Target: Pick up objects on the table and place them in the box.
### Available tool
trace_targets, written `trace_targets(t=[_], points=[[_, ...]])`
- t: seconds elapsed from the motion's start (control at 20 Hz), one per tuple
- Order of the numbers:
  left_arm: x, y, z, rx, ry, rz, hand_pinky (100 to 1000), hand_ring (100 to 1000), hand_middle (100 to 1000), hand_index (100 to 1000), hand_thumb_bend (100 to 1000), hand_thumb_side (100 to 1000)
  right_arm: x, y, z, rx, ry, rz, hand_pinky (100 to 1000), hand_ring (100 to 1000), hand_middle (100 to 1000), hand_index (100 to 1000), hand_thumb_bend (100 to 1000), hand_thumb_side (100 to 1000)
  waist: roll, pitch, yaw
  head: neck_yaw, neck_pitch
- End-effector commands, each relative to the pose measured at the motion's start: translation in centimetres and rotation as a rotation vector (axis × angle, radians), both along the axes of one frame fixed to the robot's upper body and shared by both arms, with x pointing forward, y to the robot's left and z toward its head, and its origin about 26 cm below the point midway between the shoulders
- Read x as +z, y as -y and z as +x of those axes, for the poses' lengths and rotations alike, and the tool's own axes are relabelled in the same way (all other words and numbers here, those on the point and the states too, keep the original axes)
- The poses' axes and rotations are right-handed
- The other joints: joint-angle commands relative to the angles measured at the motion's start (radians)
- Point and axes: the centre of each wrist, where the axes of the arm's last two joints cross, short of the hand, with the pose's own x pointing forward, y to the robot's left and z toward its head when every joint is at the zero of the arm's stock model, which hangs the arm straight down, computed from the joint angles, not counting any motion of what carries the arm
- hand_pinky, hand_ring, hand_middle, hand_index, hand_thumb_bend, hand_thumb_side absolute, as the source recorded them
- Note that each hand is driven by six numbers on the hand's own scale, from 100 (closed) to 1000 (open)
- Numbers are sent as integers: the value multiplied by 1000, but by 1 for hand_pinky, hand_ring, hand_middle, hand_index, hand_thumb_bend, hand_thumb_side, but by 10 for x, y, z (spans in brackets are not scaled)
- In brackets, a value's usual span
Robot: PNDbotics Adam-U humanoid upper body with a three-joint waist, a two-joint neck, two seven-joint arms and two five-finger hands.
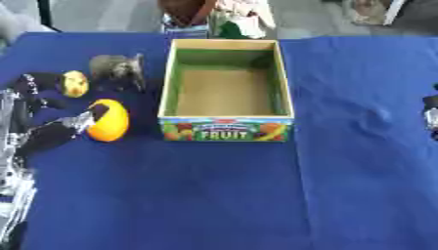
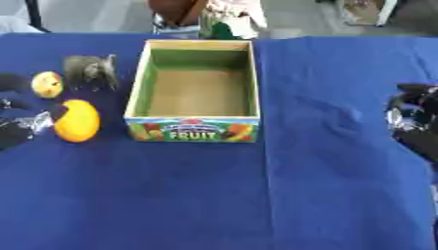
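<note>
An open-topped box [image 1: 286, 88] with green inner walls and a "FRUIT" label stands at the middle of the blue table, nothing inside it. Left of it lies an orange-yellow fruit [image 1: 109, 120]. A small yellow round item [image 1: 75, 83] and a grey elephant-like toy [image 1: 119, 69] sit farther back. My left hand [image 1: 53, 131] comes in from the left edge, fingers spread: one tip hovers above the orange fruit's left side and another reaches up beside the small yellow item. My right hand [image 2: 414, 120] rests at the right edge, fingers relaxed, holding nothing.
A blue cloth [image 1: 222, 195] covers the whole table. Beyond its far edge stand a brown and a green-white object [image 1: 214, 17]. My left arm's silver parts [image 1: 13, 161] run along the left edge.
</note>
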Motion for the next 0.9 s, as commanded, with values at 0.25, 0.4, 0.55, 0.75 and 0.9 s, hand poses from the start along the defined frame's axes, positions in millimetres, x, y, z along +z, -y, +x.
trace_targets(t=[0.25,0.4,0.55,0.75,0.9], points=[[8,-7,10,15,-34,115,550,771,536,662,816,104,10,4,1,1,25,-19,554,689,520,715,100,100,3,-16,-5,5,-4],[5,-11,16,25,-66,153,565,791,552,666,819,114,9,4,1,3,24,-20,555,689,520,715,100,100,3,-16,-7,6,-3],[1,-15,23,40,-100,185,582,803,559,669,821,123,9,4,1,4,23,-21,554,689,520,715,100,100,3,-17,-9,6,-2],[-5,-19,31,59,-138,221,592,805,560,675,822,127,8,4,1,5,21,-21,554,689,520,715,100,101,3,-16,-11,9,-1],[-8,-21,35,68,-152,238,593,805,561,676,822,127,8,3,1,6,20,-21,555,689,520,715,100,101,3,-16,-12,9,-1]])
